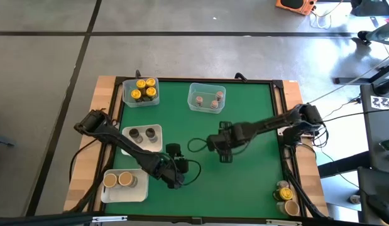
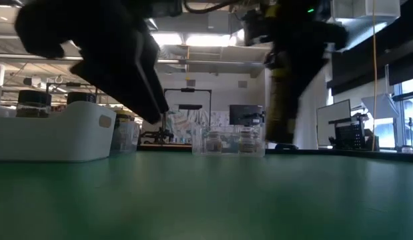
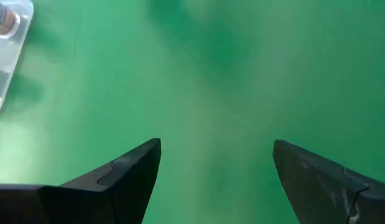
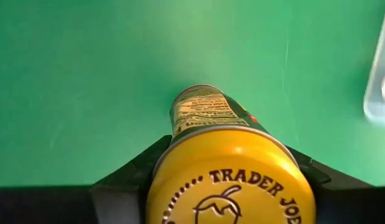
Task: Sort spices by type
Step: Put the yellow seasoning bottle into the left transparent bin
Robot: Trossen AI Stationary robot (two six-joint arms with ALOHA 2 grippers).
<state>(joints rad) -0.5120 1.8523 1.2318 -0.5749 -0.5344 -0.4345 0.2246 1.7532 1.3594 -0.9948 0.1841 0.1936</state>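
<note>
My right gripper [image 1: 223,150] hangs over the middle of the green mat, shut on a spice jar with a bright yellow lid [image 4: 232,180]. My left gripper [image 1: 177,168] is open above bare mat near the front, its fingers [image 3: 127,174] touching nothing. Other spices sit sorted. Yellow-lidded jars [image 1: 142,90] stand in a clear tub. Grey-pink-lidded jars [image 1: 210,100] fill a second tub. Dark-lidded jars [image 1: 142,134] are in a white tray, and tan-lidded jars [image 1: 117,180] in another. More jars [image 1: 286,196] stand on the mat at the near right corner. My right gripper pinches the jar at its lid end [image 4: 180,155] between the two fingers [image 4: 127,177], one on each side. The fingers come from above, pointing down. The jar hangs lid up with its labelled body [image 4: 204,109] pointing at the mat, and in the low view it looks lifted clear.
The two clear tubs [image 1: 127,94] [image 1: 193,89] stand along the far edge. The white trays [image 1: 158,129] [image 1: 141,188] are on the left side. A raised rim [image 1: 279,113] borders the mat. Open mat [image 1: 251,182] lies in the middle.
</note>
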